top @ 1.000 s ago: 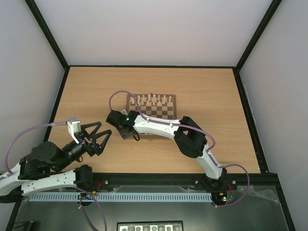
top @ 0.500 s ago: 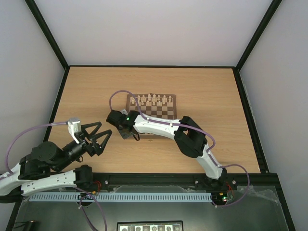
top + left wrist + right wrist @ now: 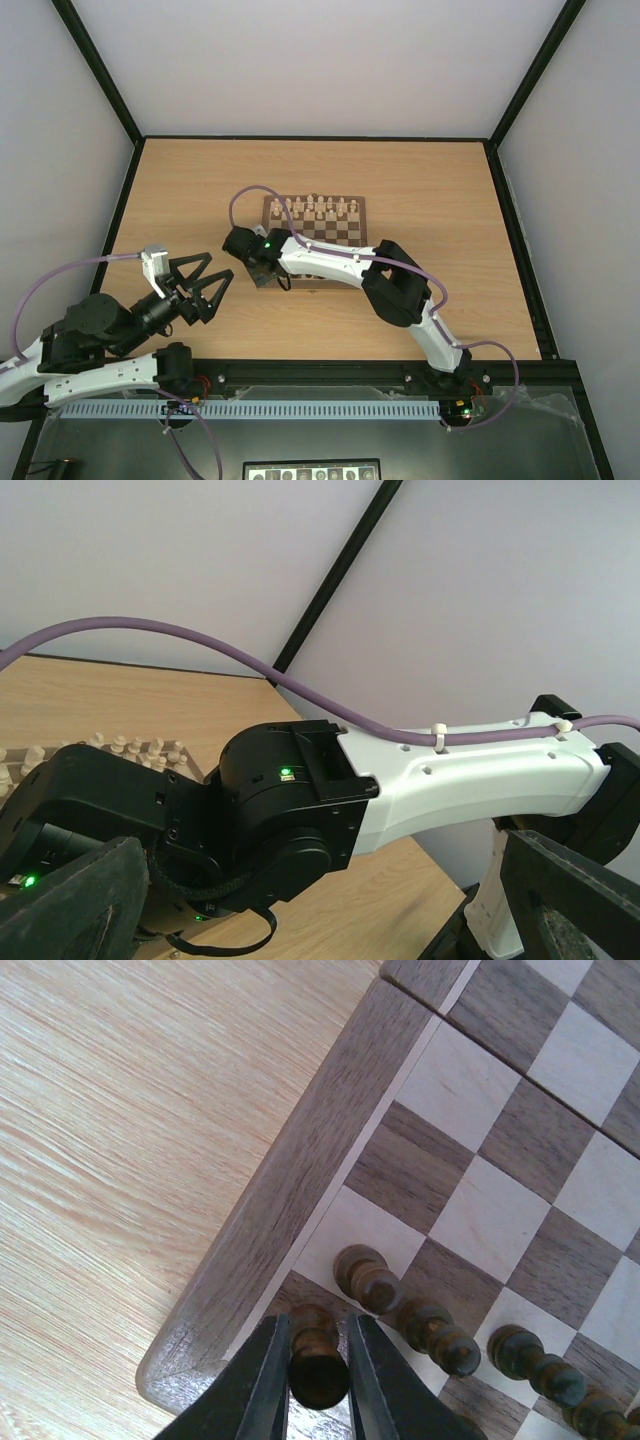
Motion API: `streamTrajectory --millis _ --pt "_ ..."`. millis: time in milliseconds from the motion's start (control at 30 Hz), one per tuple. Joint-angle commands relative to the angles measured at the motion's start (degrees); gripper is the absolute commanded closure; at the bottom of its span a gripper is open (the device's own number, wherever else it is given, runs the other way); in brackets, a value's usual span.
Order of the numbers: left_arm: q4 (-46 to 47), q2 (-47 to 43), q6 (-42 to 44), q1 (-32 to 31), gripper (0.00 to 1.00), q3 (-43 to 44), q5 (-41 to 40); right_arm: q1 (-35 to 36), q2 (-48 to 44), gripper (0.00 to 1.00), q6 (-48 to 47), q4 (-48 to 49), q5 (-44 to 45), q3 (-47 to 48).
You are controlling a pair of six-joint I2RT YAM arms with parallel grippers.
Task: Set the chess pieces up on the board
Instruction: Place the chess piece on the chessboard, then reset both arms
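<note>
The board (image 3: 290, 1170) fills the right wrist view, seen at its near left corner. My right gripper (image 3: 318, 1322) is shut on a dark brown chess piece (image 3: 318, 1365) that stands upright on the corner dark square. Several more dark pieces (image 3: 365, 1278) stand in a row on the squares beside it, running right. In the top view my right gripper (image 3: 262, 272) is at the near left corner of the board (image 3: 345, 235). My left gripper (image 3: 218, 267) hangs open above the table left of the board, holding nothing. Its fingers (image 3: 70, 900) point toward the right arm's wrist (image 3: 290, 820).
Cream-white pieces (image 3: 315, 208) line the board's far rows. The right arm (image 3: 400, 285) lies across the near side of the board. Black frame rails (image 3: 310, 138) border the wooden table (image 3: 180, 190).
</note>
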Motion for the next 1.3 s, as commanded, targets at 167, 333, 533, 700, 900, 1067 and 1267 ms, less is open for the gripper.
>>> streamTrajectory --millis 167,333,533,700,900,1067,1267 --pt "1.4 0.5 0.9 0.0 0.00 1.5 0.3 -0.4 -1.2 0.74 -0.1 -1.5 -2.3 -2.7" --pt "1.5 0.8 0.9 0.1 0.01 1.5 0.3 -0.1 -3.7 0.71 -0.2 -0.3 -3.5 -3.8" --pt "1.6 1.1 0.8 0.1 0.00 1.4 0.0 0.4 -7.1 0.70 -0.7 1.5 -4.9 -5.0" --pt "1.7 1.4 0.6 0.1 0.01 1.5 0.0 0.9 -9.8 0.70 -0.5 1.4 -4.4 -5.3" --pt "2.1 1.6 0.5 0.1 0.00 1.6 -0.4 1.2 -13.3 0.70 -0.1 1.3 -2.0 -8.1" --pt "2.2 3.5 0.1 0.0 0.01 1.5 -1.3 1.1 -17.6 0.70 0.4 2.6 -0.7 -12.0" --pt "2.6 4.6 -0.5 0.1 0.00 1.6 -2.8 1.1 -23.3 0.54 1.2 3.9 1.5 -17.5"
